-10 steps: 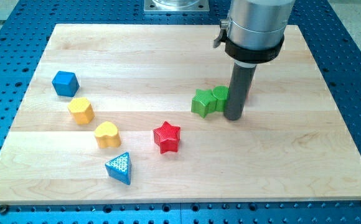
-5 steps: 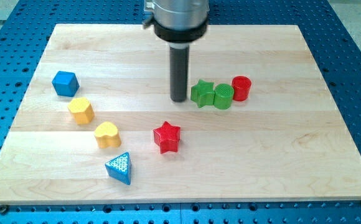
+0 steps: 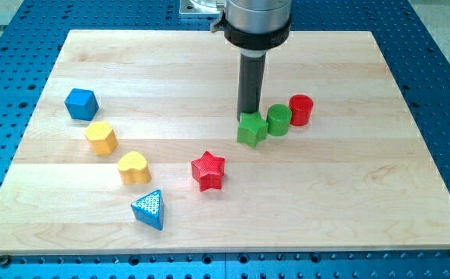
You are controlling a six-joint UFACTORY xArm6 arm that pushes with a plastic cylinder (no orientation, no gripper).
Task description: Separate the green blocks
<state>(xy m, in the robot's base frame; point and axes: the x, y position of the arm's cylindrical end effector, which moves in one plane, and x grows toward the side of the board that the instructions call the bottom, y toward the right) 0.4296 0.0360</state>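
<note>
The dark rod stood upright, my tip touching the ribbed green star from behind. The green cylinder sat just right of it on the wooden surface, beside a red cylinder. This tool had no jaws.

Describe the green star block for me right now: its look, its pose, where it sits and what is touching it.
The green star block is a small, chunky star with a finely ribbed, matte surface that looks like printed plastic. It lies flat on the wooden board, a little to the right of centre. My tip is at its upper edge, apparently touching. The green cylinder sits close to its upper right; whether they touch cannot be told. The red star lies apart, to the lower left.
</note>
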